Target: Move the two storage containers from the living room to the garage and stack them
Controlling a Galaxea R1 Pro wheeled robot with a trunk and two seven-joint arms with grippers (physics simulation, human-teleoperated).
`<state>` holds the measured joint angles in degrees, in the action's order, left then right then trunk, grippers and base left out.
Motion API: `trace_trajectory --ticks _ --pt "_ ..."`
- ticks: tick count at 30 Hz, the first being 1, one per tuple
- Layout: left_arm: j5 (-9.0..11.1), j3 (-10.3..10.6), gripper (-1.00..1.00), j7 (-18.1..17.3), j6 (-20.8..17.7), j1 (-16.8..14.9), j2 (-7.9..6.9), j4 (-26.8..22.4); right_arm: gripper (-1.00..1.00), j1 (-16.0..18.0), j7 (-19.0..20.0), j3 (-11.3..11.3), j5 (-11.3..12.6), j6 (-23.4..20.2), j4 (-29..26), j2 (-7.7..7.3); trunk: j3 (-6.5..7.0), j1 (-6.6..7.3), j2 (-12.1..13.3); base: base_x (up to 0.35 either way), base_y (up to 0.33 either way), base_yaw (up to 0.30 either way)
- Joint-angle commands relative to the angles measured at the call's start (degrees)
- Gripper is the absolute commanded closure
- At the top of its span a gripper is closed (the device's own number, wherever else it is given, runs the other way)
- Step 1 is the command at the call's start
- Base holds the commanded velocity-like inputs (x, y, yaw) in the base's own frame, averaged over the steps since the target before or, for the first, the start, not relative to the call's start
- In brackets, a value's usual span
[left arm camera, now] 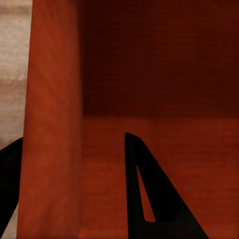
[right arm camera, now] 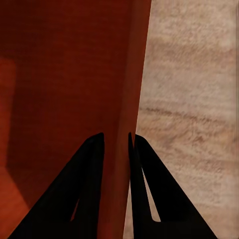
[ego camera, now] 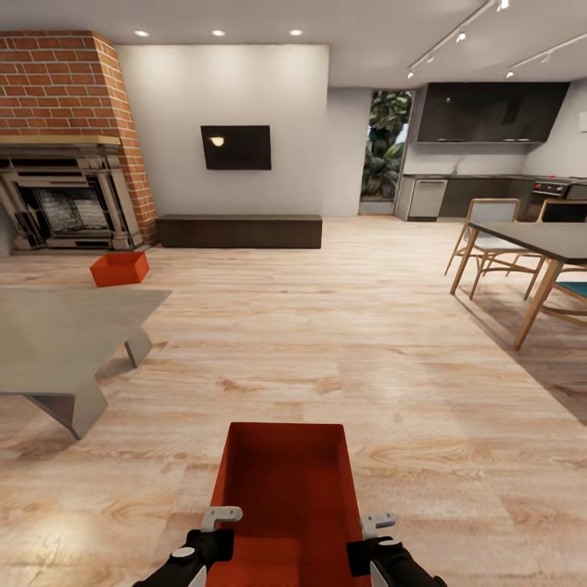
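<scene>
Wood planks run wide around the held container, low before the robot, left claw and right claw each pinched shut over a side wall. Probably light and stiff. Beyond it, the second container sits by the fireplace; grey surface lies between.

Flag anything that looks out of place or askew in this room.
One red-orange container sits on the wood floor near the brick fireplace, turned askew to the planks. The other container is held level, the left pincer and right pincer each straddling a side wall. No spills or damage visible.
</scene>
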<state>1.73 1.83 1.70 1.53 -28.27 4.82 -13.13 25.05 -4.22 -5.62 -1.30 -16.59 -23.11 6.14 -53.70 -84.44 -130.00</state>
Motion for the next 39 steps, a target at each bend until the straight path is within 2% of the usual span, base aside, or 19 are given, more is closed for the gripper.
trace_trajectory --ticks 1,39 --pt "0.3 0.5 1.0 0.1 0.2 0.0 0.02 0.0 1.0 0.0 0.0 -0.6 0.6 -0.4 -0.1 0.0 0.13 0.24 0.4 0.0 0.0 0.0" --pt "0.3 0.5 1.0 -0.1 0.2 0.0 0.02 0.0 1.0 -0.1 0.1 -0.5 0.6 -0.4 -0.4 -0.13 6.96 8.58 15.6 0.0 0.0 0.0"
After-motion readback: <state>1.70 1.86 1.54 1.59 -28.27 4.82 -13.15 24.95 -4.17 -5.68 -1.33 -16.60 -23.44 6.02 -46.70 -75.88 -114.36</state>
